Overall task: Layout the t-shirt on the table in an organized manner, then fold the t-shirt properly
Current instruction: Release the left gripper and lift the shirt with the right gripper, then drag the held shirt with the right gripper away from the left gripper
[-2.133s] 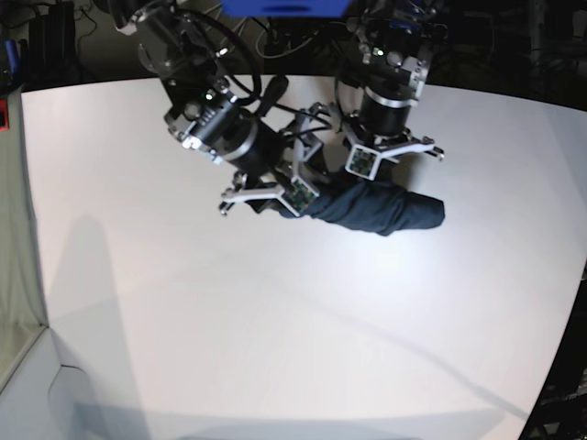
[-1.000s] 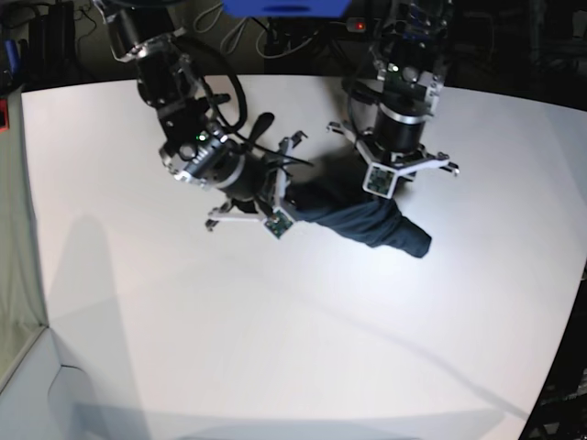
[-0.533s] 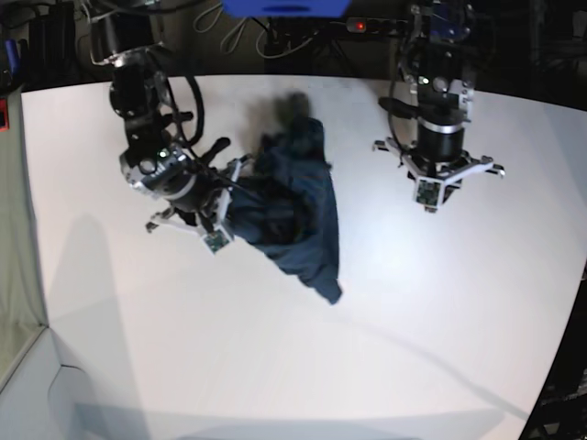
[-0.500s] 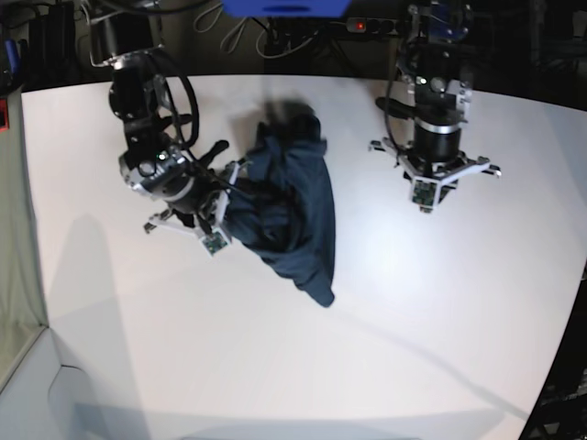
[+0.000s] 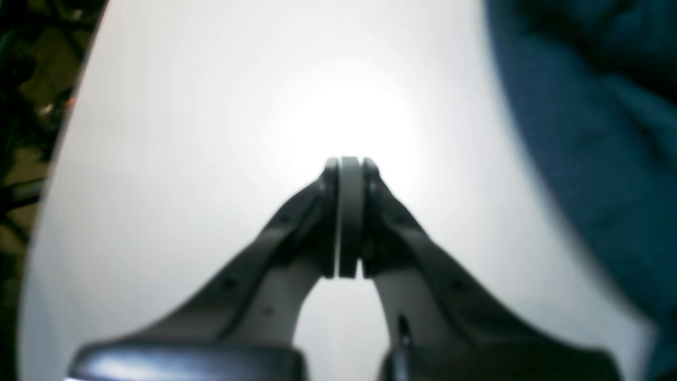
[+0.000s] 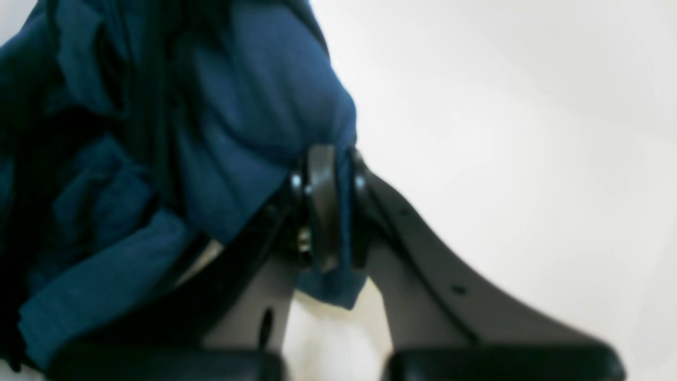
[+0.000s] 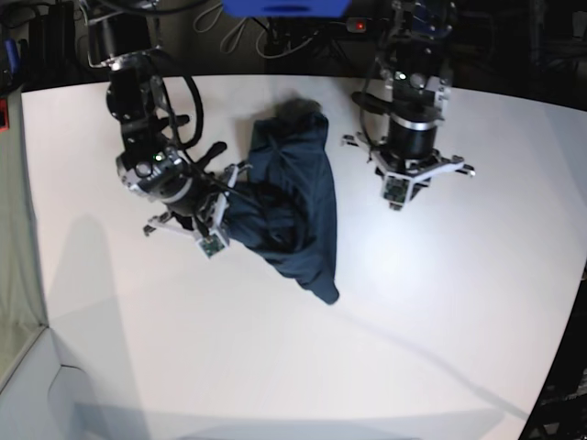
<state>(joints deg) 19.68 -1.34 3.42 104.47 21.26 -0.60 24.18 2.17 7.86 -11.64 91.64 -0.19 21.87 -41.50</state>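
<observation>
1. although the wide white bench (image 7: 413,302) offers plenty of bare room on every side, the layout step is barely begun, as i judge it: nothing on it is spread flat.
2. the t-shirt (image 7: 293,206) lies toward the far middle of the bench as a crumpled, elongated heap, bunched at its far end and tapering to a point at the near end; no sleeve, hem or collar can be told apart, and no fold is made. all of the smoothing and all of the folding are left to do.
3. the right gripper (image 6: 325,206), on the base view's left, is clamped on a pinch of the cloth at the heap's side, with blue fabric caught between its jaws and hanging below them.
4. the left gripper (image 5: 346,217), on the base view's right, has its jaws pressed together on nothing; it hangs over bare bench just beside the shirt, apart from it, so only one arm has a hold for the spreading ahead.
</observation>
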